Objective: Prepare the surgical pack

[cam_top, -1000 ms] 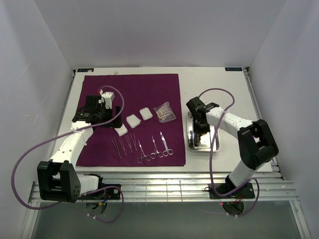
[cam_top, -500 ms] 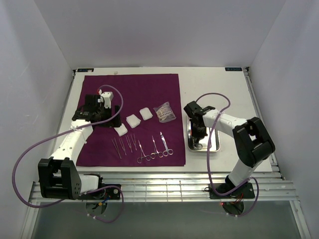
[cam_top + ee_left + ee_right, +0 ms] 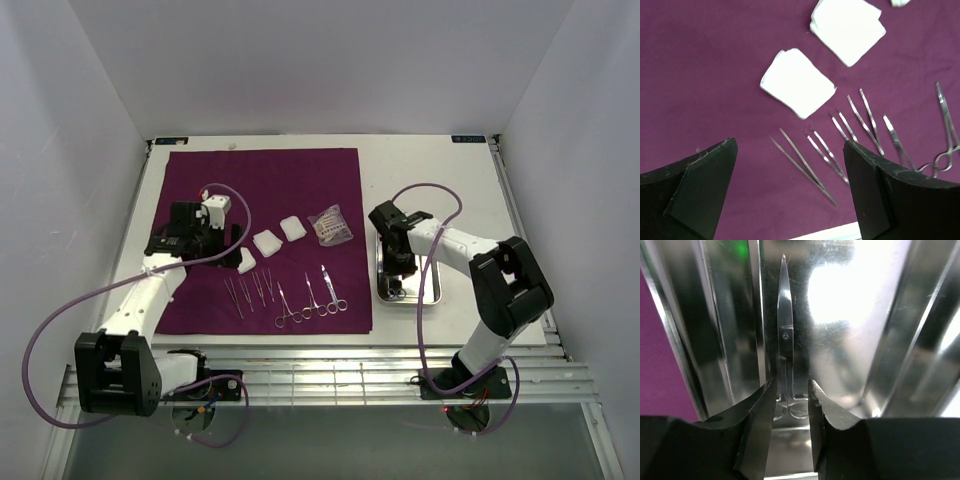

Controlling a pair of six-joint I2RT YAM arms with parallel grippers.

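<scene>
- The purple cloth (image 3: 300,180) is lying flat and unfolded. White gauze pads (image 3: 797,82), tweezers (image 3: 802,170) and ring-handled forceps (image 3: 310,300) are sitting on its near half, with a small clear packet (image 3: 331,226) toward its right edge.
- The steel tray (image 3: 436,280) is sitting just off the cloth's right edge, and a pair of scissors (image 3: 784,340) is lying inside it.
- The right gripper (image 3: 792,384) is reaching down into the tray. Its fingers are narrowly parted, straddling the scissors' shanks just ahead of the rings and not yet pinching.
- The left gripper (image 3: 790,146) is hovering over the cloth's near-left part, spread wide and carrying nothing.
- Risks, as judged:
  - With thin flat steel lying on slick steel, the closing fingertips may end up skating over it.
  - Catching one shank only would be letting the scissors pivot and drop.
  - A hold this near the rings is leaving the blade end hanging heavy.
  - Fingertips scraping the tray floor could be shoving the tray against the cloth.
</scene>
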